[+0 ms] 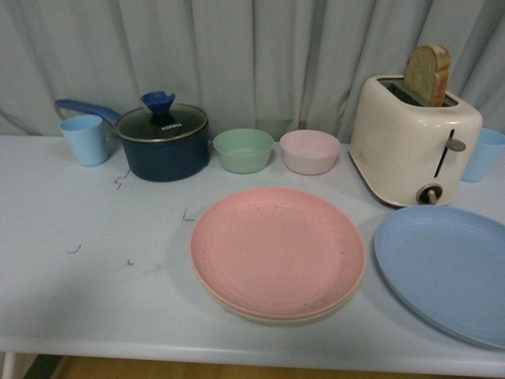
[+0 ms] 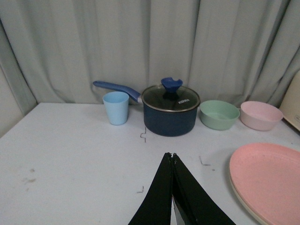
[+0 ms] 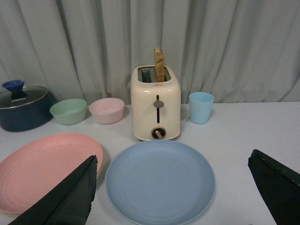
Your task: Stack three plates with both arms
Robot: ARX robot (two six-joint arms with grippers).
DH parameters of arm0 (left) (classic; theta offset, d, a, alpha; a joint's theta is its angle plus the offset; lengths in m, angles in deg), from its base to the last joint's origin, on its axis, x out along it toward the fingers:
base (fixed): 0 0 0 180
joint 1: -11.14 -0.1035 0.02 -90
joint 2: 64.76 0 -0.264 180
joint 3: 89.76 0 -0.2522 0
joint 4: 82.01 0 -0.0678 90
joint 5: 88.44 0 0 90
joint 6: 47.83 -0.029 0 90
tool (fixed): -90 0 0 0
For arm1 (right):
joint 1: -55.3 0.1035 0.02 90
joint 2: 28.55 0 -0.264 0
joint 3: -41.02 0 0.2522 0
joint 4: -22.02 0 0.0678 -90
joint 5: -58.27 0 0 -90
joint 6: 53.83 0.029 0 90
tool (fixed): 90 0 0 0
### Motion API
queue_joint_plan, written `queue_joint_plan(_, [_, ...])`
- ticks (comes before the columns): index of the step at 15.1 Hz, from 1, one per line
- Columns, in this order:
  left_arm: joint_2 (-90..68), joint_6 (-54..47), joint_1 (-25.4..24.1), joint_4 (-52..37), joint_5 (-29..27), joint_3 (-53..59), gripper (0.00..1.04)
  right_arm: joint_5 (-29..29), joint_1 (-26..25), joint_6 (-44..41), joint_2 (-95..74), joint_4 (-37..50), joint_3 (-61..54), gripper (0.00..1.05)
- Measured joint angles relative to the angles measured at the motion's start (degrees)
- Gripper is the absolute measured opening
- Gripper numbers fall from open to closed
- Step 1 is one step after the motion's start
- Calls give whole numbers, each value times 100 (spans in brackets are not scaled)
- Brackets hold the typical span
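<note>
Nearest the cameras, the left gripper (image 2: 172,156) has its black fingers pressed together and holds nothing. The right gripper (image 3: 172,158) has its jaws spread wide, also empty, facing the cream two-slot toaster (image 1: 414,142) across the light blue round matte plate (image 1: 446,268). That plate lies flat on the table directly in front of the toaster, alone. In front of the toaster and to its left, the speckled pink round matte plate (image 1: 278,251) sits on the speckled cream round matte plate (image 1: 260,317), of which only a rim shows. Beside the toaster, to its left, stand a small pink bowl (image 1: 309,151) and a small green bowl (image 1: 243,150), neither part of the task. Assessment: two plates are stacked and the third is outstanding. The next move calls for the right gripper to take the blue plate by its rim and carry it leftward onto the pink one.
</note>
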Motion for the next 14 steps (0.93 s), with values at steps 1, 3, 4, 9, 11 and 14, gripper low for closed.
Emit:
queue_joint_plan(1, [232,0,20,181,13,85,2,-2,-2,2,0,4,0,98])
queue_joint_plan(3, [431,0,20,116,11,363,2,0,0,2,0,2,0,98])
queue_joint_plan(4, [675,0,15,374,9,365,2,-2,0,2,0,0,0,98])
queue_joint_plan(9, [1572,0,15,1134,11,365,2,0,0,2,0,0,0,98])
queue_joint_plan(11, [1906,2,15,1464,11,365,2,-2,0,2,0,0,0,98])
queue_joint_plan(14, [2409,2,15,1947,11,367,2,0,0,2,0,0,0,98])
